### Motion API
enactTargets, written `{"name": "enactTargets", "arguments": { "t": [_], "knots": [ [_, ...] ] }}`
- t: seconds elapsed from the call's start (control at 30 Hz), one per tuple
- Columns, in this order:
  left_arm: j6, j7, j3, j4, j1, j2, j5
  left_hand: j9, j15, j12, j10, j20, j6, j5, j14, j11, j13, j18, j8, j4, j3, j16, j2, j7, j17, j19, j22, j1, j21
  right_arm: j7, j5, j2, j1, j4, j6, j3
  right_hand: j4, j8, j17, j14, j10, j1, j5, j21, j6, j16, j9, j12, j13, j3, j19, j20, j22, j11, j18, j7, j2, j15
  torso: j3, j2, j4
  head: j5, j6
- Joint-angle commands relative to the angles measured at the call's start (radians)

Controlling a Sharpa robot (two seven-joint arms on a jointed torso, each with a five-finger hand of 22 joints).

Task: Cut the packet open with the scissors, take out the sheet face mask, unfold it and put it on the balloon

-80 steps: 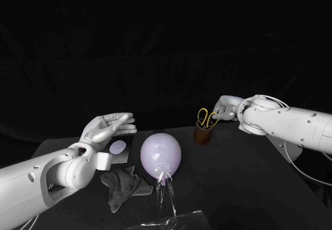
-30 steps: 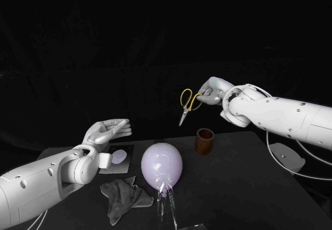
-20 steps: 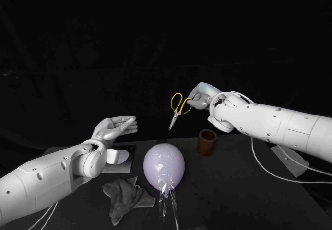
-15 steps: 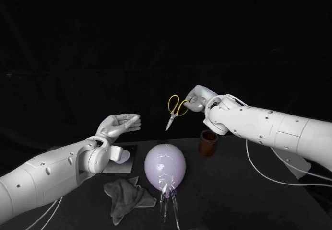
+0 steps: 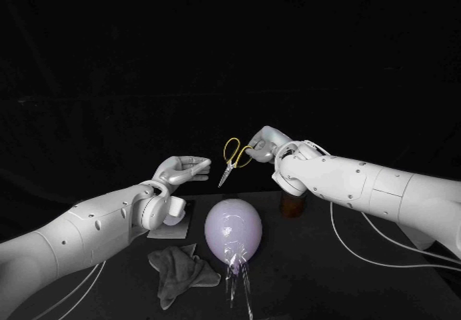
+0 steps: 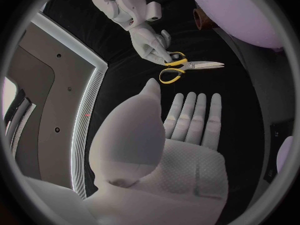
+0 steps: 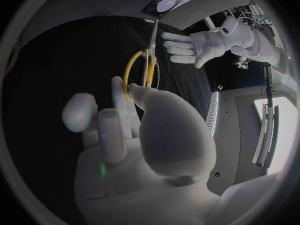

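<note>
My right hand (image 5: pixel 264 145) pinches the yellow handles of the scissors (image 5: pixel 230 159) in the air, blades hanging down and closed. My left hand (image 5: pixel 182 169) is raised just to the left of them, fingers extended and holding nothing, a small gap away. In the left wrist view the scissors (image 6: pixel 183 67) hang just beyond my left hand (image 6: pixel 181 130). The lilac balloon (image 5: pixel 234 227) stands on the table below both hands. The packet (image 5: pixel 176 231) lies flat to its left, mostly hidden by my left arm; the right wrist view shows the packet (image 7: pixel 164 5) with its round pale mark.
A crumpled grey cloth (image 5: pixel 182 268) lies at the front left of the balloon. A brown cup (image 5: pixel 292 204) stands behind my right arm, mostly hidden. Clear plastic film (image 5: pixel 236 280) trails from the balloon's near end toward the table's front edge.
My right hand lifted the scissors out of the brown cup and carried them left. My left hand came down and moved right to meet them.
</note>
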Motion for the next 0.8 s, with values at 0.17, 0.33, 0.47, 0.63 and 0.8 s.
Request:
{"name": "enactTargets", "arguments": {
  "t": [0.17,0.33,0.47,0.63,0.8],
  "knots": [
    [0.016,-0.124,0.001,-0.047,0.005,0.042,-0.070,0.001,0.000,0.003,0.012,0.001,0.007,0.004,0.011,-0.004,0.001,0.006,0.000,-0.002,-0.010,0.004,0.011,0.021,0.001,0.008,0.001,-0.001,0.007,0.038,0.064,0.019,-0.012,-0.004,-0.026,0.001,0.000,0.004,-0.002,0.044,0.024,-0.011,0.007,0.004,0.000,0.001,0.003,-0.002,0.000,0.008,0.007,0.002,0.002,-0.015,0.001,-0.003,0.002,-0.007,-0.0002,0.000,0.0012,0.007,0.000],
    [-0.008,-0.166,0.001,-0.073,0.006,0.064,-0.087,0.003,-0.003,0.005,0.021,0.000,0.012,0.004,0.021,-0.005,0.001,0.011,0.003,-0.001,-0.026,0.006,0.009,0.014,0.000,0.017,0.001,-0.005,0.010,0.046,0.082,0.028,-0.018,-0.009,-0.028,0.001,0.000,0.004,-0.002,0.044,0.024,-0.011,0.007,0.004,0.000,0.001,0.003,-0.002,0.000,0.008,0.007,0.002,0.002,-0.015,0.001,-0.003,0.002,-0.007,-0.0004,-0.001,-0.0007,0.007,0.000],
    [-0.046,-0.194,0.001,-0.070,0.006,0.069,-0.088,0.005,-0.007,0.007,0.032,0.001,0.018,0.004,0.033,-0.011,0.002,0.015,0.006,-0.004,-0.031,0.010,0.017,0.017,0.000,0.023,0.000,0.006,0.011,0.050,0.095,0.034,-0.021,-0.016,-0.029,0.001,-0.001,0.004,-0.005,0.044,0.024,-0.015,0.008,0.004,-0.001,0.000,0.004,-0.003,0.000,0.011,0.007,0.002,0.003,-0.015,0.001,-0.003,0.003,-0.007,-0.0004,-0.001,-0.0007,0.008,0.003],
    [-0.083,-0.210,0.001,-0.064,0.006,0.072,-0.083,0.008,-0.011,0.007,0.041,0.001,0.027,0.004,0.040,-0.017,0.001,0.016,0.011,-0.007,-0.035,0.012,0.024,0.026,-0.001,0.024,-0.001,0.019,0.010,0.058,0.108,0.040,-0.025,-0.017,-0.026,0.001,-0.003,0.004,-0.005,0.044,0.023,-0.016,0.009,0.004,-0.002,0.000,0.005,-0.003,0.000,0.013,0.007,0.002,0.003,-0.015,0.001,-0.003,0.002,-0.008,-0.0005,-0.001,0.0010,0.009,0.001],
    [-0.085,-0.204,0.001,-0.061,0.006,0.075,-0.082,0.009,-0.012,0.007,0.045,0.002,0.030,0.004,0.041,-0.017,0.001,0.015,0.012,-0.008,-0.037,0.011,0.028,0.023,-0.003,0.023,-0.002,0.030,0.008,0.066,0.114,0.046,-0.029,-0.013,-0.022,0.001,-0.005,0.004,-0.006,0.043,0.023,-0.017,0.010,0.005,-0.003,0.000,0.006,-0.003,0.000,0.015,0.008,0.002,0.004,-0.015,0.001,-0.003,0.001,-0.008,-0.0011,0.000,0.0005,0.008,0.001]
  ]
}}
